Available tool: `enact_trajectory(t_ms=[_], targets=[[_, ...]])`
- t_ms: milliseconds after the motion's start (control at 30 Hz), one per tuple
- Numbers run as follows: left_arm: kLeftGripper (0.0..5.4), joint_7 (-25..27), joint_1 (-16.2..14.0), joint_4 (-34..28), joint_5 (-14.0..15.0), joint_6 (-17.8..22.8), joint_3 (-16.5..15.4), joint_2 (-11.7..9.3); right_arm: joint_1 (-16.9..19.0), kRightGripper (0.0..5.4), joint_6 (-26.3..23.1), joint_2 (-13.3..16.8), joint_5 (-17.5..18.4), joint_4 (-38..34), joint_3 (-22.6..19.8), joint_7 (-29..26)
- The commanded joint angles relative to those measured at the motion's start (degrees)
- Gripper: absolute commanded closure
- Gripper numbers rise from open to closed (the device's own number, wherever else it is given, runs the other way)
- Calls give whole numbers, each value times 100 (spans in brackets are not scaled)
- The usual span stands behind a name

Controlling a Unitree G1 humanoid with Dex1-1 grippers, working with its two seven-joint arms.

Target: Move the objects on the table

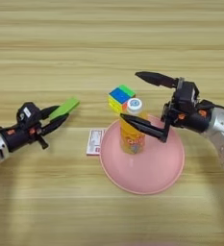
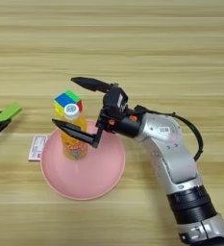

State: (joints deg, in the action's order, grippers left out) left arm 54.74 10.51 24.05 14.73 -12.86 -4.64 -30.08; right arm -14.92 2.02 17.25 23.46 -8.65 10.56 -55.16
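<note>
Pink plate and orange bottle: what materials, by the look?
Pink plate: likely plastic or melamine; uniform matte pink, smooth rim, no glaze shine. Orange bottle: probably clear plastic, since the orange drink shows through its wall; white cap looks like opaque plastic. Neither is certain from looks alone.

Left gripper [image 1: 60, 117] low at far left, jaws closed on a green block; right gripper [image 1: 135, 96] extended leftward, jaws spread wide.

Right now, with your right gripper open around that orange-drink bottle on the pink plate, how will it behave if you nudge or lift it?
The orange-drink bottle stands upright, tall and narrow, so a sideways nudge from the right gripper would probably tip it. Its round body would likely roll across the pink plate once down. The smooth surface may slip unless gripped firmly.
</note>
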Motion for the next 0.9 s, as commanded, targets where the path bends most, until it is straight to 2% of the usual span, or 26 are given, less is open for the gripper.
enact_trajectory(t_ms=[33,167,433,900], targets=[[407,-7,287,101,-150,-39,191,110,-27,0,67,-12,-28,-49,-8,25],[407,-45,505,240,-214,-30,286,197,-20,0,60,-9,-21,-60,-5,18],[407,-272,1016,643,-408,-103,522,541,-7,0,50,-10,-24,-57,8,17],[407,-651,1645,1221,-771,-284,805,1040,44,0,38,-28,-24,-91,43,32]])
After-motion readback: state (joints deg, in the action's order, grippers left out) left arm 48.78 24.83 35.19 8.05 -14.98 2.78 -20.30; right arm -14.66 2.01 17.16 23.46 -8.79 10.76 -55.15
